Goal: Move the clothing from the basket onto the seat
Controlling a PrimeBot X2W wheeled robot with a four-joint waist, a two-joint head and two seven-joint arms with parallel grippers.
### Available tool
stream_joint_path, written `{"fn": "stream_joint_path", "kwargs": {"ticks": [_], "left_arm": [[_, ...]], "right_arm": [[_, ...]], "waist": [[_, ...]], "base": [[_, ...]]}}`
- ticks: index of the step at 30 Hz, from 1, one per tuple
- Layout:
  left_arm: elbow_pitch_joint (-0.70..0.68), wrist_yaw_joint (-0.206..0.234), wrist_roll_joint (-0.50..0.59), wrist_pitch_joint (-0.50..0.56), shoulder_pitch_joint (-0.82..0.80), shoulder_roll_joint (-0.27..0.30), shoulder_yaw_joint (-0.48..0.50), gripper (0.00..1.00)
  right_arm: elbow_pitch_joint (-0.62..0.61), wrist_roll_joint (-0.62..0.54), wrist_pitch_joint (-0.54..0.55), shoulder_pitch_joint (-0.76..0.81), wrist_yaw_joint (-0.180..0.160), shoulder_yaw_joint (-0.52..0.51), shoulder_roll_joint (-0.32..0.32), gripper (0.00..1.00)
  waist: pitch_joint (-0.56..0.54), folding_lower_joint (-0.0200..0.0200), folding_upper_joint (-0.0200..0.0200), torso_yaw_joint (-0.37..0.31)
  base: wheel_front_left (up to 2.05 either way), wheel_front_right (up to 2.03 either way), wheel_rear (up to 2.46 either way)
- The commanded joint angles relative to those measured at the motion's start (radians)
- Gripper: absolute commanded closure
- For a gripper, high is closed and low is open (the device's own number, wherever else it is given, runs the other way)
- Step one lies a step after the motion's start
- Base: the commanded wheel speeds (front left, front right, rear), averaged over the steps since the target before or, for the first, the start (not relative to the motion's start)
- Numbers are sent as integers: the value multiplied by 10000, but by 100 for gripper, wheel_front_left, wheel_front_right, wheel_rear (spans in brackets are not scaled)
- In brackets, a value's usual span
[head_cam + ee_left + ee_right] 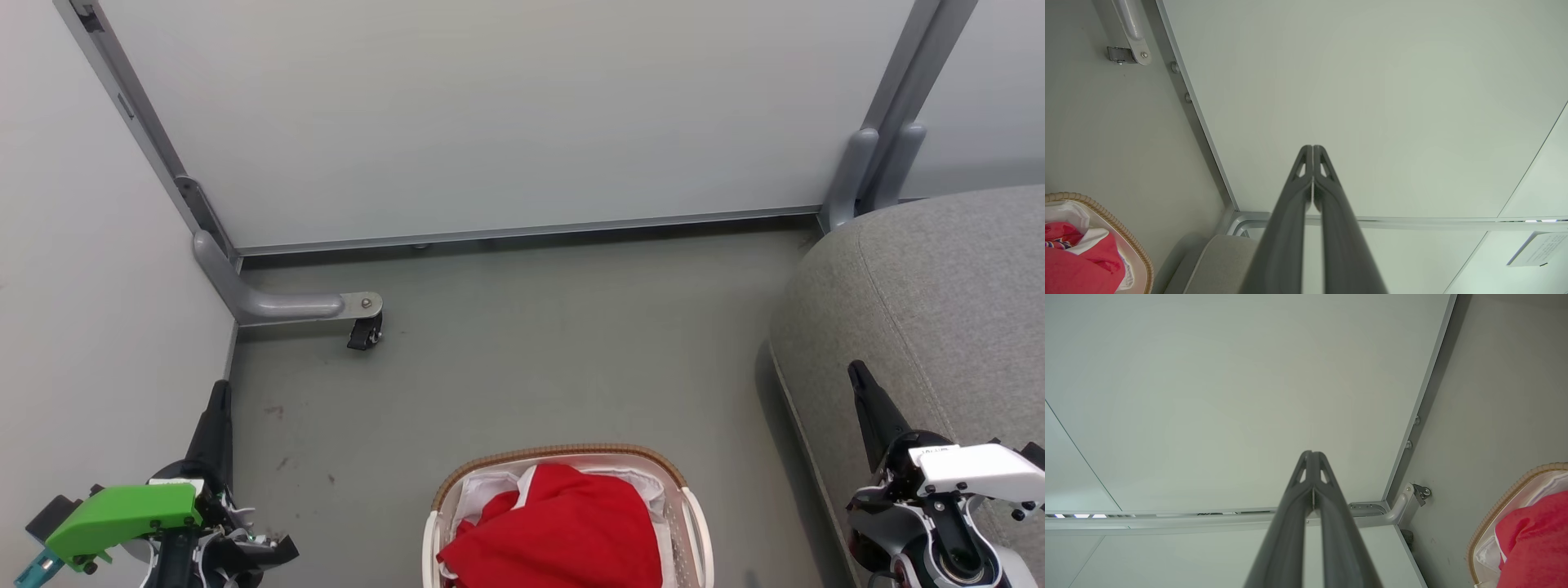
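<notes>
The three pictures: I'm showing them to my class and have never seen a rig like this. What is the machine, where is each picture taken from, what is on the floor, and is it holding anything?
It is a wheeled robot with two arms. The wide picture comes from a camera on its head, looking down at the floor. There the left gripper sits at the lower left and the right gripper at the lower right. The other two pictures come from cameras on the wrists, each looking along its own pair of dark fingers, which are pressed together and hold nothing. On the floor stands a white basket with red clothing inside. To the robot's right is the grey seat, with nothing on the part that shows.
</notes>
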Motion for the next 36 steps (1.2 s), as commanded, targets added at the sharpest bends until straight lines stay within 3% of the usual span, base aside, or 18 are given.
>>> {"fn": "stream_joint_path", "kwargs": {"ticks": [1, 8, 9, 18, 36], "left_arm": [[-12, -39, -33, 41, -109, 71, 16, 100], [-12, -39, -33, 40, -109, 71, 16, 100], [27, 2, 3, -3, 10, -8, -4, 0], [305, 10, 662, -343, 68, 28, -115, 0], [433, 0, 4707, -1168, -11, 228, -546, 0]], "right_arm": [[-35, 36, 5, 111, 0, -10, -60, 100], [-35, 36, 5, 111, 0, -10, -60, 100], [34, -3, 0, 3, 0, 2, 7, 0], [154, -457, -335, -10, -2, 229, -117, 0], [90, -4361, -1171, -229, -1, 499, -385, 0]], "waist": [[0, 0, 0, 0], [0, 0, 0, 0], [0, 0, 0, 0], [10, 0, 0, 0], [36, 0, 0, 12]], "base": [[0, 0, 0], [0, 0, 0], [0, 0, 0], [0, 0, 0], [0, 0, 0]]}}
